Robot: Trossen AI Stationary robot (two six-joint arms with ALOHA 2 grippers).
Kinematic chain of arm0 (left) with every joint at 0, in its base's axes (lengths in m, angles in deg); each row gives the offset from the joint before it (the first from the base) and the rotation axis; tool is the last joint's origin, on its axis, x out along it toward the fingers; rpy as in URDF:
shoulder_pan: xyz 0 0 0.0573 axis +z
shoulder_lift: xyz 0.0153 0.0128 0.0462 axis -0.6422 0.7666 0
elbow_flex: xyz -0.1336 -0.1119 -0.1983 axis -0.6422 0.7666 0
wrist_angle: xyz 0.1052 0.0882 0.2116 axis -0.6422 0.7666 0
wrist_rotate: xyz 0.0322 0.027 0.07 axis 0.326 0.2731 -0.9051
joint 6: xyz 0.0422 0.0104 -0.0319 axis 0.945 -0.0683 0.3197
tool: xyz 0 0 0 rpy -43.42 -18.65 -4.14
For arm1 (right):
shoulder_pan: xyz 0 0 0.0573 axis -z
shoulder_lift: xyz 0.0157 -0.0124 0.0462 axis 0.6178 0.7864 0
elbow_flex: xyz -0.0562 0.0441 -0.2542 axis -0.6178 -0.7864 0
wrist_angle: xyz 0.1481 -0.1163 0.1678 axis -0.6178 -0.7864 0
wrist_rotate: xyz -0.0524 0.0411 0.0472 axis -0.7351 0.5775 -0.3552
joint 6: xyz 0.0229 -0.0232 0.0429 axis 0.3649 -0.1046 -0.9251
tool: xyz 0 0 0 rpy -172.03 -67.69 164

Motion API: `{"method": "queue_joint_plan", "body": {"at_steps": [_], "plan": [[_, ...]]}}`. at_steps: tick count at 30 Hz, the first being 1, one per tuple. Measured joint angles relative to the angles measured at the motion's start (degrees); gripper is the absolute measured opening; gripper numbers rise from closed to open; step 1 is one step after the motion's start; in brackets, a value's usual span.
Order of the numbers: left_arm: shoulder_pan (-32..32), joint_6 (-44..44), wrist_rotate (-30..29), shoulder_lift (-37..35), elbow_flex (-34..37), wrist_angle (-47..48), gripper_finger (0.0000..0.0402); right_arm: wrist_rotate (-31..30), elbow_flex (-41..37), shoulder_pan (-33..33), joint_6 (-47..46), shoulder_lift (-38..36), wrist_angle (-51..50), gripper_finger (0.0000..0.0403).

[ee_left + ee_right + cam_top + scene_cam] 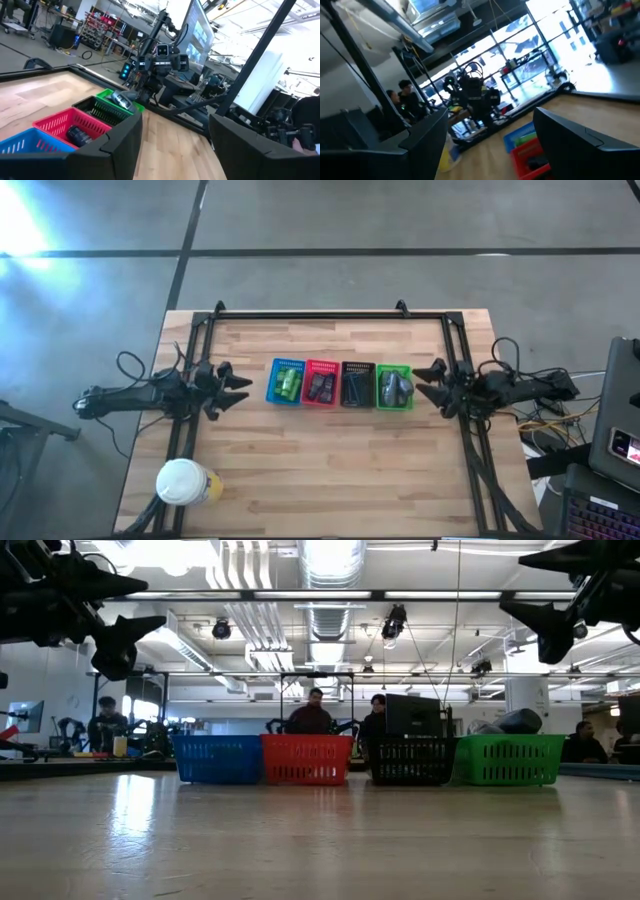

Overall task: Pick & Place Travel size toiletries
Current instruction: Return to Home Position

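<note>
Four small baskets stand in a row at the table's middle. The blue one [287, 382] holds bright green tubes [290, 384]. The red one [321, 383] holds dark sachets [320, 388]. The black one [358, 384] holds thin black sticks. The green one [394, 387] holds grey oval pieces [397, 386]. My left gripper [243, 389] is open and empty, raised left of the blue basket. My right gripper [424, 381] is open and empty, raised right of the green basket.
A white-lidded round cup [183, 481] stands near the table's near left corner. A black frame [330, 316] runs along the table's far and side edges. Bare wood [330, 460] lies in front of the baskets. People sit in the room behind the table [312, 715].
</note>
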Motion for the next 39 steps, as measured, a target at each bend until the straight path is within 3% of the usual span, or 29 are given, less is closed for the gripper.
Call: {"method": "queue_joint_plan", "body": {"at_steps": [3, 6, 12, 19, 29, 39], "plan": [[0.0, 0.0, 0.0, 0.0, 0.02, 0.0, 0.0234, 0.4, 0.05, 0.0, -4.54, 0.17, -0.41, 0.0296], [0.0, 0.01, 0.0, 0.0, 0.02, 0.01, 0.0234, 4.38, 0.04, 0.0, -3.27, 0.07, -1.72, 0.0307], [0.0, 0.02, 0.01, 0.0, 0.04, 0.04, 0.0234, 8.74, 0.04, -0.01, 3.69, 0.86, -1.06, 0.0325], [0.01, 0.02, 0.01, 0.0, 0.07, 0.07, 0.0234, 21.86, 0.02, 0.24, 18.85, -0.03, 1.6, 0.0348], [0.01, 0.02, 0.02, 0.0, 0.09, 0.09, 0.0234, 32.1, -0.04, 8.75, 19.61, -0.04, -2.37, 0.0356], [0.01, 0.02, 0.02, 0.0, 0.09, 0.09, 0.0234, 34.27, -0.04, 10.27, 21.02, -0.04, -7.64, 0.0333]]}}
